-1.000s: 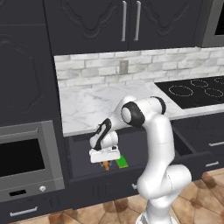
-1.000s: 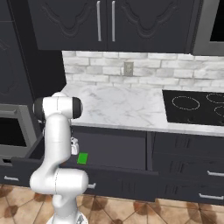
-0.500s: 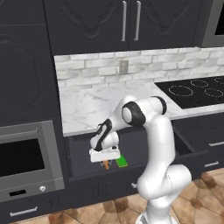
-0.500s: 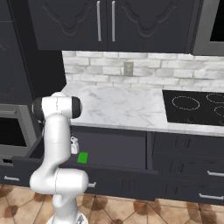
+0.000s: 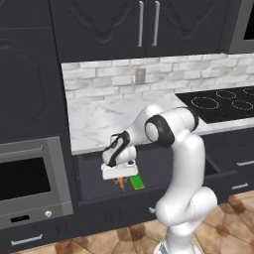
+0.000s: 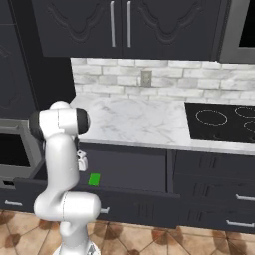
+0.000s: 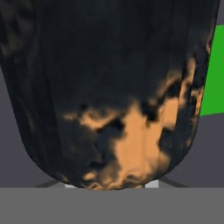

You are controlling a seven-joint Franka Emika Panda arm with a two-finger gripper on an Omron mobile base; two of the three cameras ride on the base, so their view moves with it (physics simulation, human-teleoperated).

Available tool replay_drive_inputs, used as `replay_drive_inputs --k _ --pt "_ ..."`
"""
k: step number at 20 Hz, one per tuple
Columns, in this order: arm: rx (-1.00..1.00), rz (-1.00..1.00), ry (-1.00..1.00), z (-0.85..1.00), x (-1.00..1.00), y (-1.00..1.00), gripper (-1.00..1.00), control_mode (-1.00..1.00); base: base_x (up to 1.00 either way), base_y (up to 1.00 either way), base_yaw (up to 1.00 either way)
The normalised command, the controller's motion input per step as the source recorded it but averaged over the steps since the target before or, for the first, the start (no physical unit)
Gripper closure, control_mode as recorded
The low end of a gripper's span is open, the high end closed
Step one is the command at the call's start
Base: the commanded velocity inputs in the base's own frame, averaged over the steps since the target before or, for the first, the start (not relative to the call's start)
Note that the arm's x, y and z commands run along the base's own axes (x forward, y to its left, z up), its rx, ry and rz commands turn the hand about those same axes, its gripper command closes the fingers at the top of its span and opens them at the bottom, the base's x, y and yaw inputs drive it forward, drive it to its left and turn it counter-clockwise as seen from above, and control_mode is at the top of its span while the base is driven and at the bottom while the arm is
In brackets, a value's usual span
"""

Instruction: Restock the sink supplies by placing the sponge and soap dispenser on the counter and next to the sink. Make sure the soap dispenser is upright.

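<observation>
The robot's claw is down inside an open drawer under the bench. In the hand view a black bottle with orange on it sits very close to the camera — that is the soap dispenser. From the left base view, a bit of orange pokes out just under the hand. The claw looks clamped on the soap dispenser, though the fingers themselves are hidden behind it. The jaws stand partly apart, as they would around a small bottle.

The sponge is green and lies flat in the drawer, just beside the claw. You can see the green patch in the right base view too, and at the right edge of the hand view.

The step now seems to be lifting the soap out of the drawer. To do it well, the arm should go straight up first, slowly, so the bottle does not bump the drawer front or the edge of the bench above it. The grip should stay firm so the round bottle does not slip or tip. Once it is clear, it can swing over the bench — and it must be set down standing up, beside the sink. The sponge would be next.
</observation>
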Motion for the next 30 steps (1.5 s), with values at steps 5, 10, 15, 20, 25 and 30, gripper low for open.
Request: replay_drive_inputs --k 5,10,15,20,25,30 --pt "0.0 -0.2 0.0 0.32 -0.13 0.08 1.0 -1.0 0.0 0.0 0.0" --pt "0.0 -0.28 0.0 0.37 -0.16 0.0 1.0 -1.0 0.0 0.0 0.0" --pt "0.04 -0.43 0.04 0.48 -0.11 0.0 1.0 -1.0 0.0 0.0 0.0" --pt "0.03 -0.5 0.07 0.44 -0.23 -0.01 1.0 -1.0 0.0 0.0 0.0" --pt "0.01 -0.45 0.08 0.53 -0.3 -0.12 1.0 -1.0 0.0 0.0 0.0" --pt "0.0 -0.34 0.03 0.91 -0.27 -0.23 1.0 -1.0 0.0 0.0 0.0"
